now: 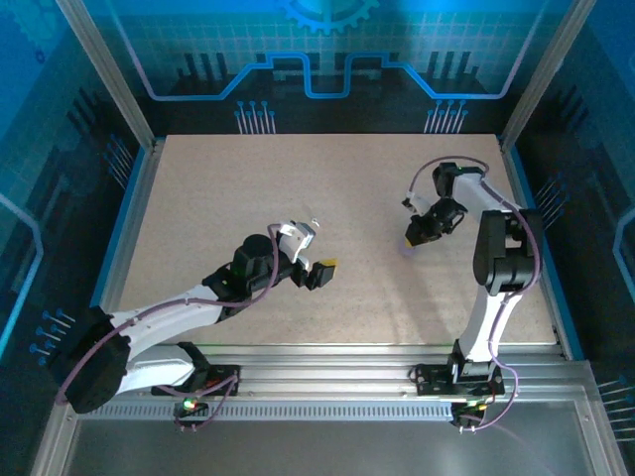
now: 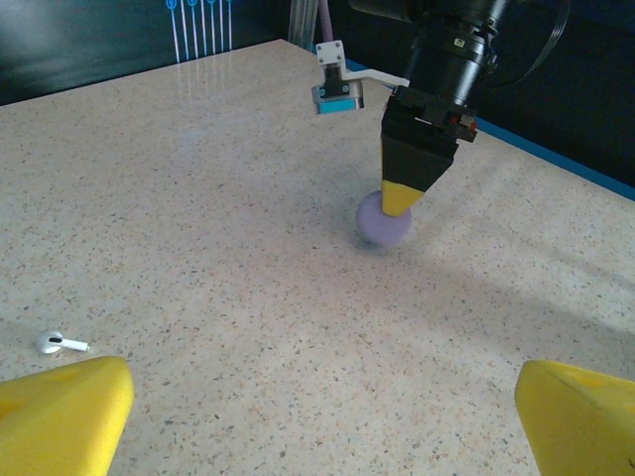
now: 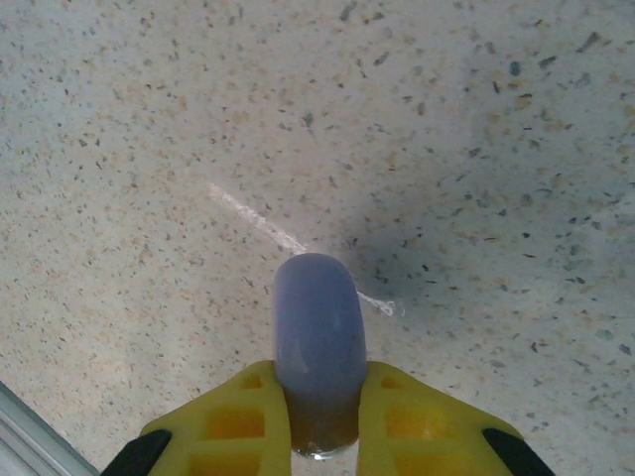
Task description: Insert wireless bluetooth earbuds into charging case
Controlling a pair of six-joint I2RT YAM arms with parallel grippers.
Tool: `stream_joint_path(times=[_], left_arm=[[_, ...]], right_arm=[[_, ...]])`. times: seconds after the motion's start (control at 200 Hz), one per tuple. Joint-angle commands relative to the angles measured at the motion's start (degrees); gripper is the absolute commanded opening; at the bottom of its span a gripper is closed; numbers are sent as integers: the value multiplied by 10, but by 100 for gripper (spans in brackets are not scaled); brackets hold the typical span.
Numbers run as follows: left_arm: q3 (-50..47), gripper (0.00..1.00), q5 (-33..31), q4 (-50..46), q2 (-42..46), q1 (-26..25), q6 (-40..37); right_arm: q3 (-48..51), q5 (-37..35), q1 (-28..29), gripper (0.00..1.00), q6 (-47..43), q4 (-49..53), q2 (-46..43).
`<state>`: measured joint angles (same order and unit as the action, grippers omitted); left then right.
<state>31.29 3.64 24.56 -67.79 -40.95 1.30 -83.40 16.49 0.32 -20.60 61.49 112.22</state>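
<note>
Speckled worktop is stretching away. At the bottom edge the left tool is hanging wide open, one earbud lying at lower left. Further up, centre-right, the right tool is pinching the charging case on edge. Risk: that smooth, rounded puck could be squirting out and rolling off.

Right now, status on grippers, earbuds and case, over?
Left gripper open, empty. Right gripper shut on charging case, held edge-on. One earbud loose on table near left gripper. No obstruction seen.
</note>
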Motion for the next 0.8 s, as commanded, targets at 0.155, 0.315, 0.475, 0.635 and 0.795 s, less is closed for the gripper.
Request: stream_joint_path(times=[0.155,0.315,0.475,0.635,0.795], left_arm=[[29,99,-3,-5,-21,-3,-9],[35,99,0,-5,-31,-3,-6],[39,99,1,-5,-38,-2,-5],[43,99,0,-4,-42,-3,-6],[45,99,3,-4,-48,-2,-4]], right_arm=[[-54,-6,-31,13,-21,60,47],[-78,-15,-39,13,-32,80,70],[-95,-19,-46,14,-36,91,88],[-112,-20,-53,15,-36,101,102],[-126,-23,-55,18,-35,104,115]])
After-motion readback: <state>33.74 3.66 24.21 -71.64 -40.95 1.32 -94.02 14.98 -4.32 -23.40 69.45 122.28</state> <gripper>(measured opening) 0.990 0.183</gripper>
